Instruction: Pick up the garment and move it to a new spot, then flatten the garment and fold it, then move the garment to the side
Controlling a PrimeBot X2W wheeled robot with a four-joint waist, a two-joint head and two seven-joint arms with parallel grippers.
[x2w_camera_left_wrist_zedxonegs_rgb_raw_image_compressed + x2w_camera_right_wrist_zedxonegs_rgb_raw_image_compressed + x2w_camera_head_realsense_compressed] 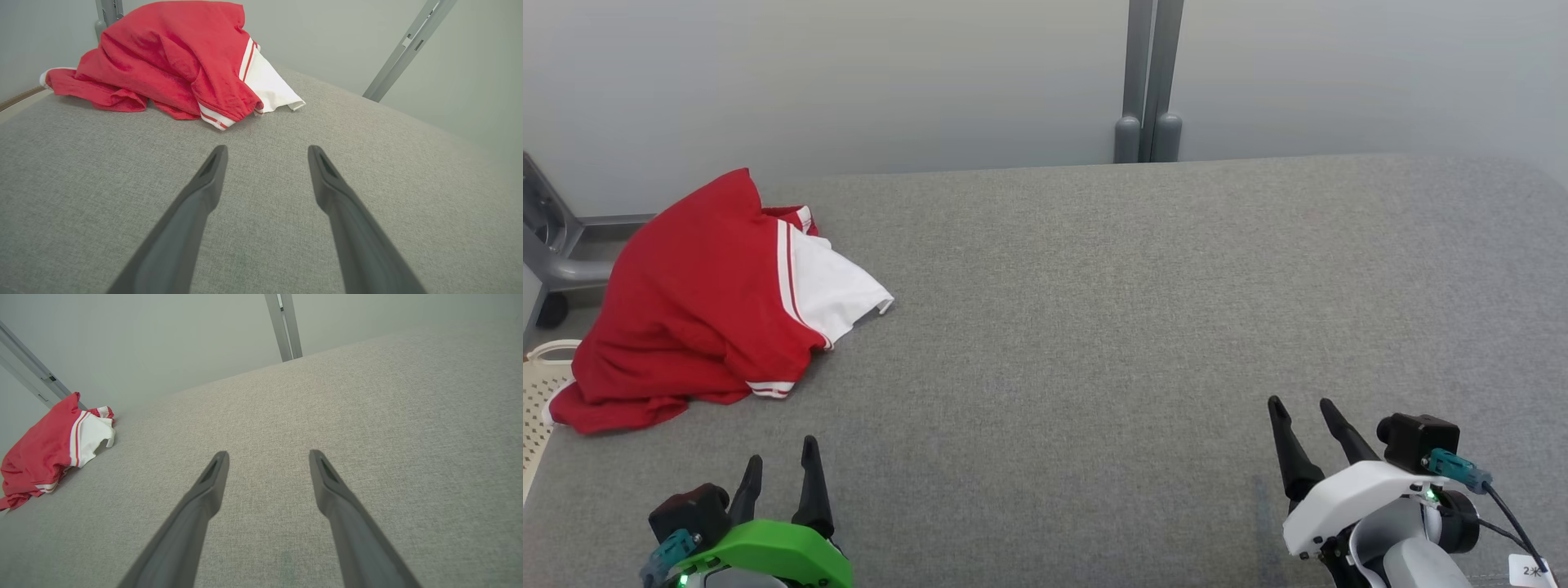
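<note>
Note the garment (686, 302), a red top with a white panel and red-and-white striped trim. It lies crumpled in a loose heap at the far left of the grey fabric-covered table (1135, 327). The white panel spills out toward the table's middle, and the red bulk reaches the table's left edge, just beside a pale perforated basket (538, 392). The left gripper (783, 451), in its green housing, sits at your lower left. Its two dark fingers are spread apart over bare grey cloth and point up toward the heap, close to it but not touching. In the left wrist view the same gripper (265, 149) frames a strip of open table, and the garment (171, 61) rises just beyond the fingertips, its striped hem nearest to them. The right gripper (1299, 402), in its white housing, sits at your lower right, well apart from the garment. Its fingers are likewise spread, with only table between them. In the right wrist view that gripper (267, 453) points across the open surface, and the garment (45, 453) is small at the far left. A grey upright post (1149, 82) stands behind the table's far edge against the pale wall.
</note>
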